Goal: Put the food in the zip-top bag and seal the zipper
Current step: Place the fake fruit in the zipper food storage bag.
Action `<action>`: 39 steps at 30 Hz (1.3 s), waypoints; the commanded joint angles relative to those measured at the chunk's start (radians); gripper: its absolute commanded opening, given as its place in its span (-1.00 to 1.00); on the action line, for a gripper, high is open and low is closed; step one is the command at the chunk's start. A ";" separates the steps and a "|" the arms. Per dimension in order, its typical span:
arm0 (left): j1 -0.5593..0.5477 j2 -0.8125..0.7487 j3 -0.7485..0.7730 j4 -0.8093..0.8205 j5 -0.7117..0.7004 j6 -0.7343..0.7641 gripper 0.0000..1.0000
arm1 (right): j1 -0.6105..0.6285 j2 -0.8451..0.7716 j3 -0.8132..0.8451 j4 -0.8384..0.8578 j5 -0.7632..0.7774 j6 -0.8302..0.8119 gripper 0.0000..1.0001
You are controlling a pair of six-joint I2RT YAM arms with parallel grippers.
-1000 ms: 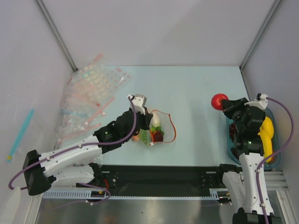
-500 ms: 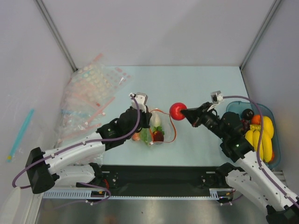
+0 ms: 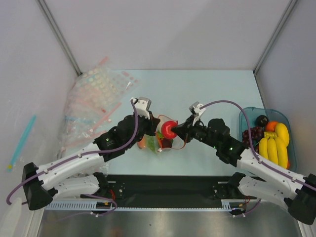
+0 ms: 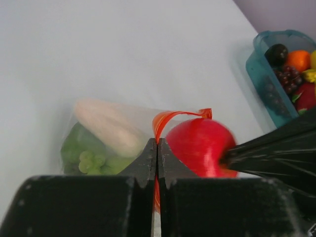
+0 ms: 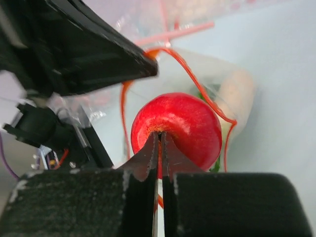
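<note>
Pinching the zipper (image 4: 170, 115), the left gripper (image 4: 157, 148) held the bag (image 4: 143, 112) with its mouth facing the right edge; the right gripper (image 5: 159, 140) clamped an apple (image 5: 185, 123).

From above, the red apple (image 3: 169, 129) covers much of the bag (image 3: 154, 145), so its contents are mostly hidden. In the left wrist view the blue bin (image 4: 261, 74) runs off the right edge.

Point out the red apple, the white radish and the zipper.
red apple (image 5: 177, 126), right wrist view, middle of its skin.
white radish (image 4: 111, 126), left wrist view, middle of its body.
zipper (image 4: 168, 116), left wrist view, raised orange loop.
</note>
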 commanded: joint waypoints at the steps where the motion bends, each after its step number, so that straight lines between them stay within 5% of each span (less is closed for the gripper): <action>1: 0.005 -0.078 0.002 0.052 0.063 -0.022 -0.99 | 0.037 0.063 0.058 0.066 0.072 -0.055 -1.00; 8: 0.003 -0.087 -0.014 0.159 0.301 -0.028 -0.99 | 0.070 0.121 0.030 0.162 0.132 -0.076 -1.00; 13: 0.003 -0.089 -0.024 0.184 0.339 -0.036 -0.99 | 0.104 0.104 -0.019 0.241 0.145 -0.084 -1.00; 14: 0.003 -0.092 -0.026 0.186 0.329 -0.041 -0.99 | 0.106 0.106 -0.016 0.233 0.164 -0.082 -0.85; 15: 0.003 -0.096 -0.030 0.186 0.321 -0.042 -0.99 | 0.110 0.109 -0.005 0.224 0.169 -0.082 -0.42; 19: 0.003 -0.109 -0.029 0.131 0.186 -0.061 -0.99 | 0.118 0.091 -0.001 0.179 0.174 -0.118 0.18; 29: 0.020 -0.133 -0.050 0.049 -0.111 -0.108 -0.99 | 0.116 -0.058 -0.036 0.139 0.246 -0.121 0.39; 32: 0.022 -0.148 -0.063 0.057 -0.156 -0.108 -0.99 | 0.115 -0.084 -0.057 0.123 0.250 -0.098 0.69; 39: 0.023 -0.190 -0.107 0.070 -0.260 -0.122 -1.00 | 0.113 -0.014 -0.027 0.071 0.243 -0.104 0.51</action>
